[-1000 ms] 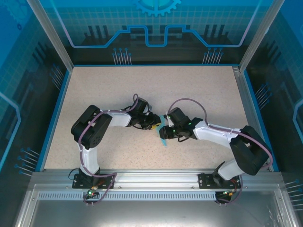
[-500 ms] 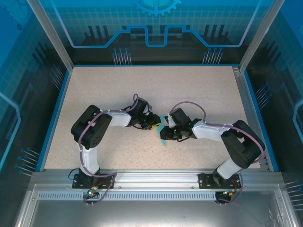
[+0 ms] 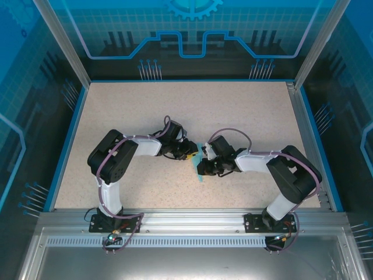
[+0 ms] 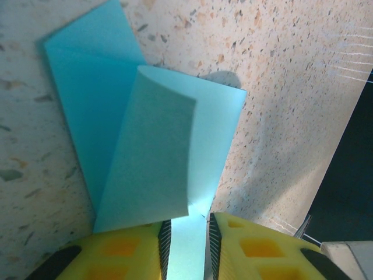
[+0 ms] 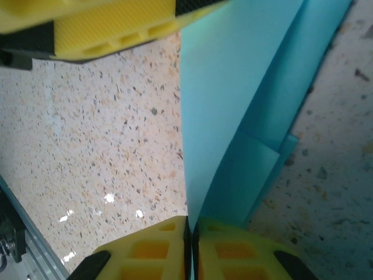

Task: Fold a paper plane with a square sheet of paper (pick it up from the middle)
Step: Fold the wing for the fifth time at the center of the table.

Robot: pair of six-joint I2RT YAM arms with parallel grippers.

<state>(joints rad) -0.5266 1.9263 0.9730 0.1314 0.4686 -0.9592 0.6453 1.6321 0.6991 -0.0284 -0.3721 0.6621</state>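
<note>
The light-blue sheet of paper (image 3: 200, 172), folded into a long narrow layered shape, lies mid-table between the two arms. In the left wrist view a darker layer lies flat on the table while a paler flap of the paper (image 4: 169, 146) stands raised over it. My left gripper (image 4: 186, 248) (image 3: 192, 156) points down at the paper, jaws a little apart, with paper across the narrow gap. My right gripper (image 5: 191, 233) (image 3: 204, 165) is shut on the raised flap (image 5: 233, 87), which runs edge-on from its pads. A left finger (image 5: 111, 35) shows beside that flap.
The speckled beige tabletop (image 3: 175, 111) is ringed by a blue rim (image 3: 69, 140) and clear walls. A metal rail (image 3: 192, 217) with both arm bases runs along the near edge. Both forearms lie low across the middle.
My right gripper has closed onto the paper's flap, and the right arm's elbow has swung in toward the centre. The left arm and its jaws have stayed put.
</note>
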